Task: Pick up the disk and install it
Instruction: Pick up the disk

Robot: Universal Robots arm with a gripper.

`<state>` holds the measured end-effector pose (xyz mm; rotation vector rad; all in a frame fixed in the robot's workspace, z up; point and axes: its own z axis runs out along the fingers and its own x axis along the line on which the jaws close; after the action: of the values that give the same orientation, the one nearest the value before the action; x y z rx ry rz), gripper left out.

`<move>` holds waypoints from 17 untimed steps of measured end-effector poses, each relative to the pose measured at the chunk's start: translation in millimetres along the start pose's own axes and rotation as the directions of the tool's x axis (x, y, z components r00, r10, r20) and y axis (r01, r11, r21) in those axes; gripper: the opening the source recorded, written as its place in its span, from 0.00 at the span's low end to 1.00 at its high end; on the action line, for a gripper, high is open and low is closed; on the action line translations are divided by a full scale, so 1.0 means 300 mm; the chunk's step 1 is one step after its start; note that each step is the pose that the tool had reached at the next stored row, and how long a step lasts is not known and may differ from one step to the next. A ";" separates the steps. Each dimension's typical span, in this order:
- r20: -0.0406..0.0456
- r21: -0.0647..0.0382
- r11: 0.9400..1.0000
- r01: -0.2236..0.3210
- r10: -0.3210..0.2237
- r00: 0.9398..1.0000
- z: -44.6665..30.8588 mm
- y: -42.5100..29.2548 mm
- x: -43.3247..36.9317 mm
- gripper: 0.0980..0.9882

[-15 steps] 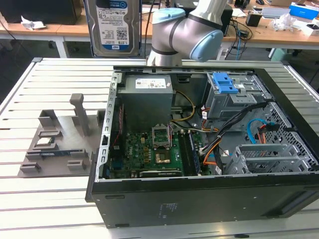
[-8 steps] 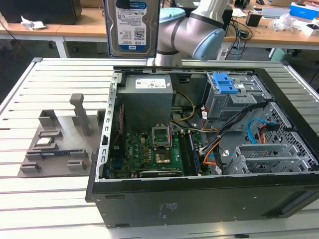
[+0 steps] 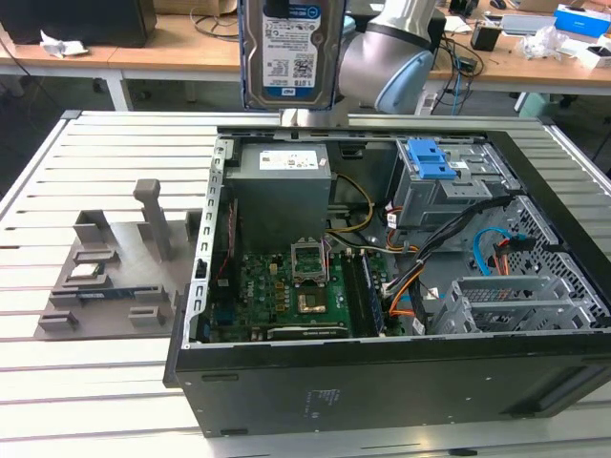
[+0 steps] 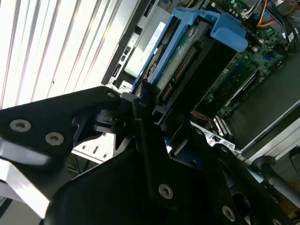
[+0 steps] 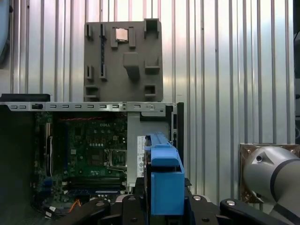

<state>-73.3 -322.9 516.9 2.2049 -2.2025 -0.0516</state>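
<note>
The disk hangs upright high above the back edge of the open computer case, its white-and-blue label facing the exterior view. In both wrist views its blue bracket sits between the black fingers of my gripper, which is shut on the disk. In the second wrist view the disk's connector edge and green circuit board face the camera. The disk touches nothing below it.
Inside the case are a grey power supply, a motherboard, orange and blue cables, and a drive bay with a ridged blue latch. A grey parts fixture lies on the slatted table at the exterior view's left. The arm's elbow is behind the disk.
</note>
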 end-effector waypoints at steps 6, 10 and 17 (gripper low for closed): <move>0.000 -0.003 1.000 0.000 0.000 1.000 -0.006 -0.145 0.000 0.30; 0.000 -0.003 1.000 0.000 0.000 1.000 -0.007 -0.166 0.012 0.30; 0.000 -0.003 1.000 0.000 0.000 1.000 -0.007 -0.167 0.097 0.30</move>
<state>-23.2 -351.9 516.8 2.2034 -2.2009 -0.0550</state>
